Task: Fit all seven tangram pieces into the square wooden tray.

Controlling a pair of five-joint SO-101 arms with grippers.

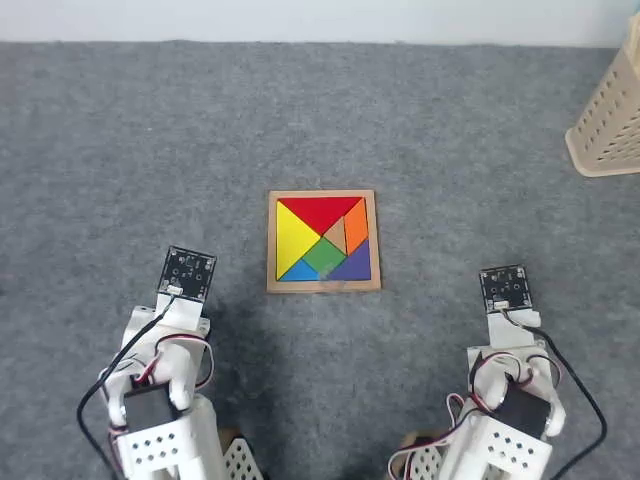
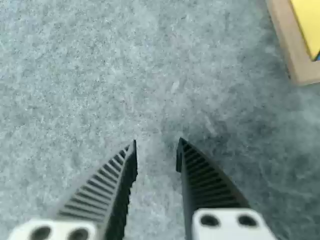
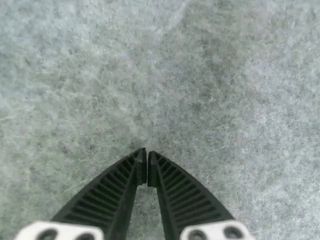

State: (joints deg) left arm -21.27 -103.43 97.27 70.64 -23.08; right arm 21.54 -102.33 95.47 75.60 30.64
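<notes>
Seven pieces (image 1: 322, 240) inside tray (image 1: 272, 240), seemingly flush; left gripper (image 2: 157, 143) near tray corner, fingers slightly parted, empty; right gripper (image 3: 147, 152) well apart from tray, pinched together, empty; risk: stray left-arm sweep clips rim, jolts pieces loose.

Left wrist view: square wooden tray (image 2: 292, 47) cut by the picture's edge, one rim corner and a sliver of yellow piece (image 2: 310, 22) legible; high view: slatted beige basket (image 1: 610, 120), possibly a bin, cut at right edge, left arm (image 1: 165, 440) and right arm (image 1: 505, 440) cut at bottom.
</notes>
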